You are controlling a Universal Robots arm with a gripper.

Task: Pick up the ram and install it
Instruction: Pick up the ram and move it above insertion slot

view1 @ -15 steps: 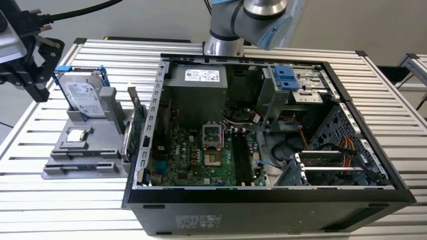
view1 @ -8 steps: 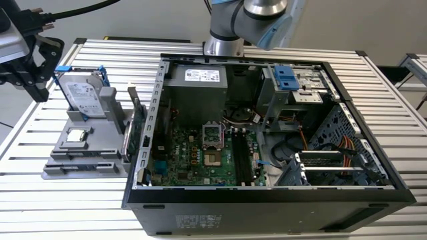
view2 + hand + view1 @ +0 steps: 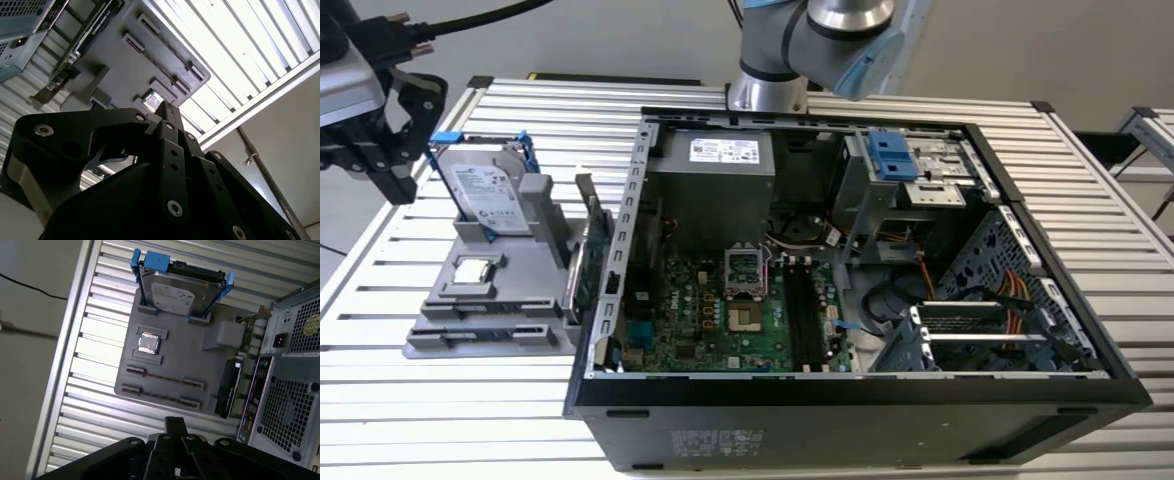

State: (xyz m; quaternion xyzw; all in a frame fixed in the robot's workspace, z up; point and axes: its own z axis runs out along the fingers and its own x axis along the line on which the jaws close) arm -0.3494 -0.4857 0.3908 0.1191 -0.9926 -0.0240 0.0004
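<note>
Two thin ram sticks [image 3: 164,379] stand on edge in the slots of a grey holder [image 3: 200,365], at its end opposite the hard drive; in the exterior view the ram [image 3: 494,323] lies at the holder's near end. My gripper [image 3: 396,185] hangs above the table at the exterior view's far left, beyond the holder and apart from it. In the first wrist view the gripper [image 3: 175,422] is shut with nothing in it, a short way off the holder's ram end. The open computer case [image 3: 607,300] holds a motherboard with long dark memory slots [image 3: 803,320].
The holder also carries a hard drive in a blue frame [image 3: 487,195], a small silver processor chip [image 3: 478,270] and a green expansion card [image 3: 594,250] upright against the case side. The arm's base [image 3: 767,85] stands behind the case. All rest on a slatted aluminium table [image 3: 454,400].
</note>
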